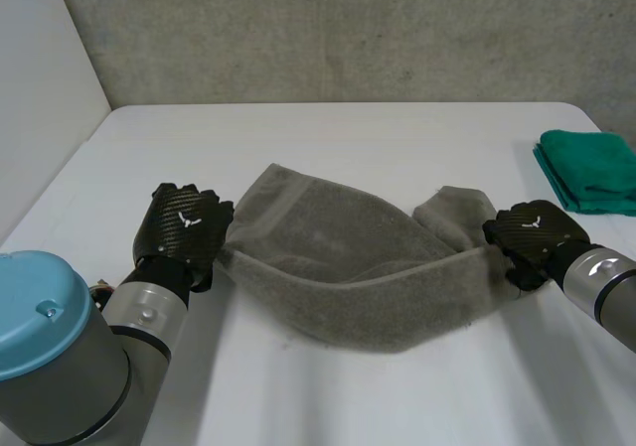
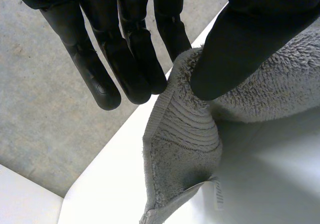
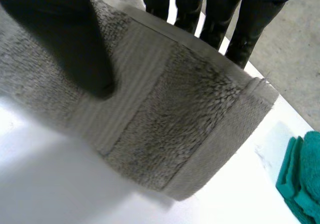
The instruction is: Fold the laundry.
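In the head view a grey terry towel (image 1: 338,267) sags in a loose band across the middle of the white table (image 1: 348,138). The left hand (image 1: 184,225) is at its left end and the right hand (image 1: 535,237) at its right end. Both hands have glossy woven-carbon backs with a small white emblem, too small to read. A folded green cloth (image 1: 591,171) lies near the table's right edge, well apart from the towel.

The left wrist view adds a flat ribbed band and hem at the towel's corner, which the thumb (image 2: 240,49) pinches against the nearest finger.

In the right wrist view the thumb (image 3: 65,44) is on the looped pile and the fingers (image 3: 200,14) are behind it, pinching that end.
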`<control>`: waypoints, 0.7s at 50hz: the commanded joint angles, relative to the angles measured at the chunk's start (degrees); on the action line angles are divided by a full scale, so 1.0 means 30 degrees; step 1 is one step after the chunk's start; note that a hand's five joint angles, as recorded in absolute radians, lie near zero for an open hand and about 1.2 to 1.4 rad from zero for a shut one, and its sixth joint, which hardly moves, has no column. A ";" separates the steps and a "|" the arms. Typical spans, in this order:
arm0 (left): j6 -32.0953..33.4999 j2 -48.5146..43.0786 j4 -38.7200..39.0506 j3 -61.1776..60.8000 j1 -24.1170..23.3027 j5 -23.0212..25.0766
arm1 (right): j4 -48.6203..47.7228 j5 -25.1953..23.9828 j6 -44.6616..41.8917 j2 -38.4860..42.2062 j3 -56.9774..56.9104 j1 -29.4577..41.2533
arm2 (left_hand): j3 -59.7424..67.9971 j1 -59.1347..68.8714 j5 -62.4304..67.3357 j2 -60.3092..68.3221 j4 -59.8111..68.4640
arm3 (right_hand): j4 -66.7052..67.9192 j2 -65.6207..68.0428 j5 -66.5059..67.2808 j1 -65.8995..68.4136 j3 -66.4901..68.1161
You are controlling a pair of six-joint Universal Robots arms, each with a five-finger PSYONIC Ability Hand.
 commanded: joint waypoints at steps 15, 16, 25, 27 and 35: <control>0.0197 0.8596 -0.2494 0.2161 0.0253 -0.0021 | 0.8158 -0.0663 -0.0719 -0.8042 -0.6904 -0.1115 | 0.3401 0.4424 0.4366 0.3461 0.3502 | 0.6270 0.5954 0.6663 0.8966 0.6288; 0.0168 0.8922 -0.2850 0.2456 0.0253 0.0008 | 0.8780 -0.0840 -0.0777 -0.8042 -0.7407 -0.1146 | 0.3401 0.4424 0.4366 0.3461 0.3502 | 0.6270 0.5954 0.6663 0.8966 0.6288; 0.0167 0.8665 -0.5752 0.4099 0.0224 0.0067 | 1.2066 -0.1429 -0.2123 -0.7779 -1.0225 -0.1205 | 0.3121 0.4143 0.4086 0.3180 0.3222 | 0.6270 0.5954 0.6663 0.8966 0.6288; 0.0226 0.7382 -0.6074 0.4245 0.0224 0.0096 | 1.2300 -0.1312 -0.2795 -0.6732 -1.0109 -0.1147 | 0.2732 0.3754 0.3697 0.2791 0.2832 | 0.6270 0.5954 0.6663 0.8966 0.6288; 0.0372 0.1579 -0.6047 0.5445 0.0896 0.0242 | 1.2068 0.0619 -0.3737 -0.1456 -1.1159 0.1136 | 0.2447 0.3470 0.3413 0.2507 0.2548 | 0.6270 0.5954 0.6663 0.8966 0.6288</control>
